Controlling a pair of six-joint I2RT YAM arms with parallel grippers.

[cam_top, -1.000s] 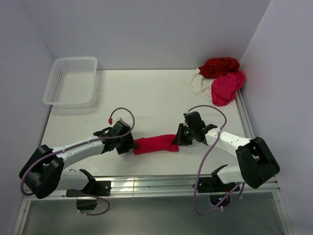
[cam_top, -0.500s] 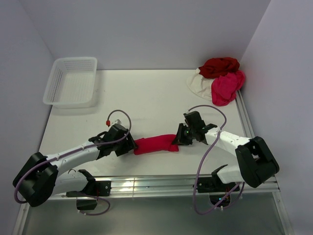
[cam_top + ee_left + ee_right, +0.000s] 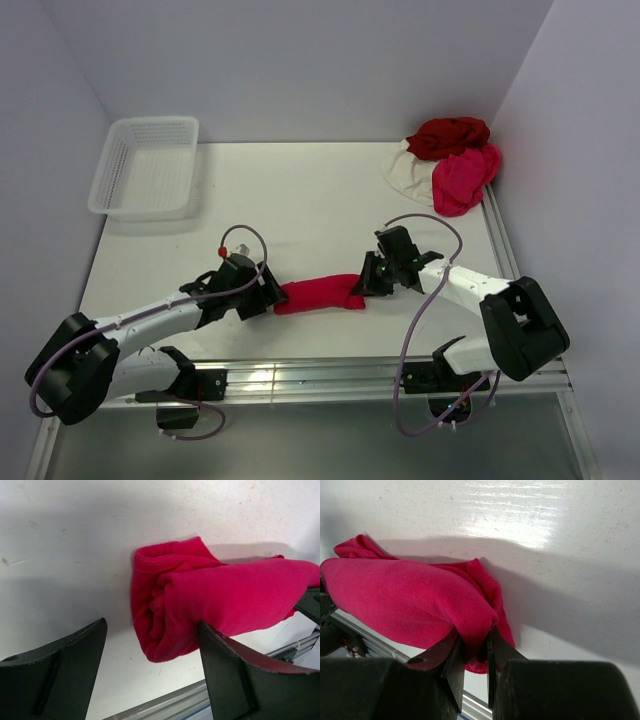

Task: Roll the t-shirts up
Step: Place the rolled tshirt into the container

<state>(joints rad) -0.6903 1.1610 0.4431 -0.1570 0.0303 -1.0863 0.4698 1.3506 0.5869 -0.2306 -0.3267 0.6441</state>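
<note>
Near edge of the white table (image 3: pixel 320 200): a bright crimson red t-shirt (image 3: pixel 320 294), rolled into a soft sausage, lies between both arms.
- At its left end the left tool (image 3: pixel 270 296) stands with jaws wide apart. One finger touches the cloth; nothing is gripped.
- At its right end the right tool (image 3: pixel 475 642) is pinched onto a fold.

Cloth judged light, limp, grippy, not fragile. The roll likely slackens if freed. Best hold: across the full thickness near an end, not a loose hem.

Far left: white plastic mesh basket (image 3: pixel 150 121), nothing seen inside.

Far right corner: pink t-shirt (image 3: pixel 462 178), cream white t-shirt (image 3: pixel 406 170) and dark red t-shirt (image 3: pixel 448 135), heaped unrolled.
</note>
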